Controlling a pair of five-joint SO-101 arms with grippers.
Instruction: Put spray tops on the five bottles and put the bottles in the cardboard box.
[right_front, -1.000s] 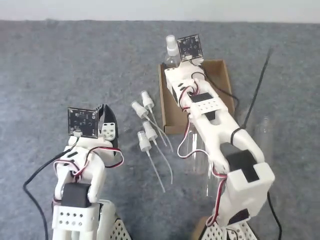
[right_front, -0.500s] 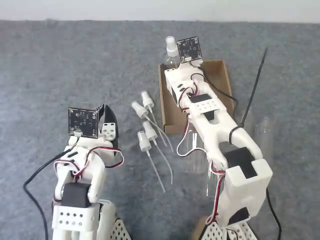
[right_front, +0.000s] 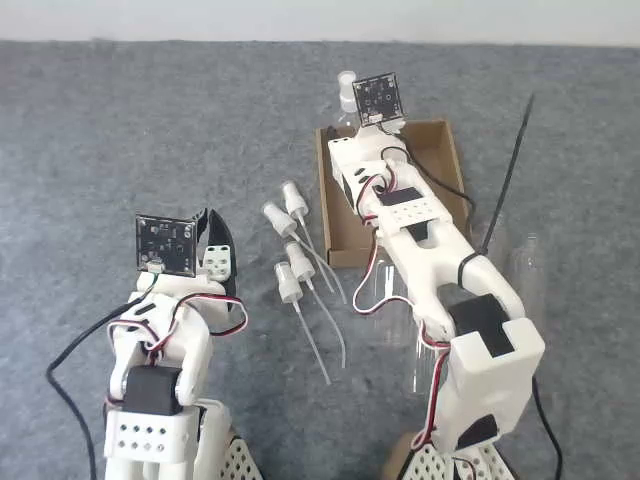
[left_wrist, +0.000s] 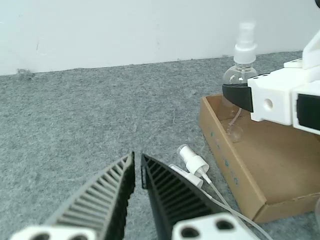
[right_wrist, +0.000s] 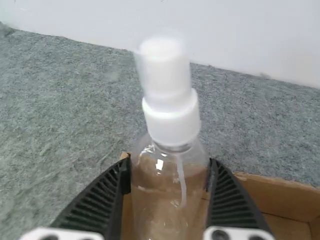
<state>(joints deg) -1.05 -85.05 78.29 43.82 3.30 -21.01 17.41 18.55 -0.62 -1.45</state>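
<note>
Releasing the capped bottle upright, your right gripper sits at the box's far end, ready to drop it in. Your left gripper is pinched shut, empty; four tops wait beside the box.

The bottle in the right jaws has edged slightly to the right.

Hidden, cropped, blurred
Blurred in the right wrist view: spray top; cut off by that picture's edge: bottle, lower part. Covered in part by the right arm from high: cardboard box, clear bottles beside the arm, too faint to count.
</note>
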